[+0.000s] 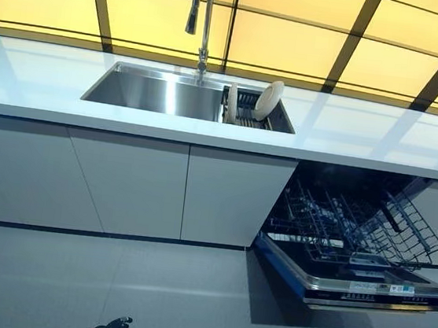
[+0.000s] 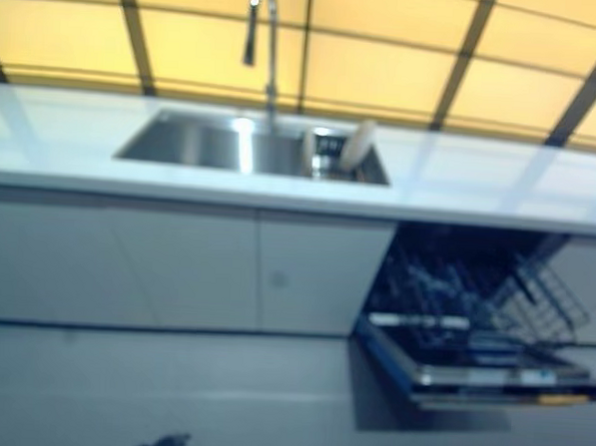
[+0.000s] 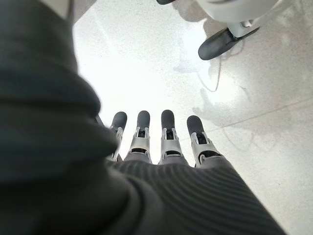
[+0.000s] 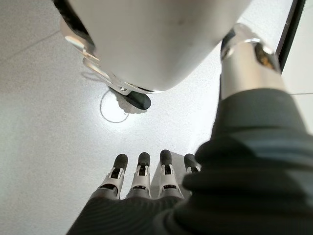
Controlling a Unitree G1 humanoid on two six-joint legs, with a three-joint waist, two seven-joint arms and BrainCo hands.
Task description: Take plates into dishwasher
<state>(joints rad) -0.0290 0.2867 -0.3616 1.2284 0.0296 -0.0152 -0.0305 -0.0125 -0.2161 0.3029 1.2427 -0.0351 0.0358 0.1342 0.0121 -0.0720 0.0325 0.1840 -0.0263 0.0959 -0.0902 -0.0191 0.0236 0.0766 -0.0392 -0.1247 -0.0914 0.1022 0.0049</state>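
Two white plates stand on edge in a dish rack at the right end of the steel sink. The dishwasher under the counter at the right is open, its door down and its wire racks pulled out and bare. My left hand hangs low over the floor, fingers straight and holding nothing. My right hand hangs the same way, fingers straight, nothing in it. Both hands only just show at the bottom edge of the eye views.
A tall faucet rises behind the sink. The white counter runs the full width. Grey cabinet doors fill the front left of the dishwasher. The lowered dishwasher door juts out over the grey floor.
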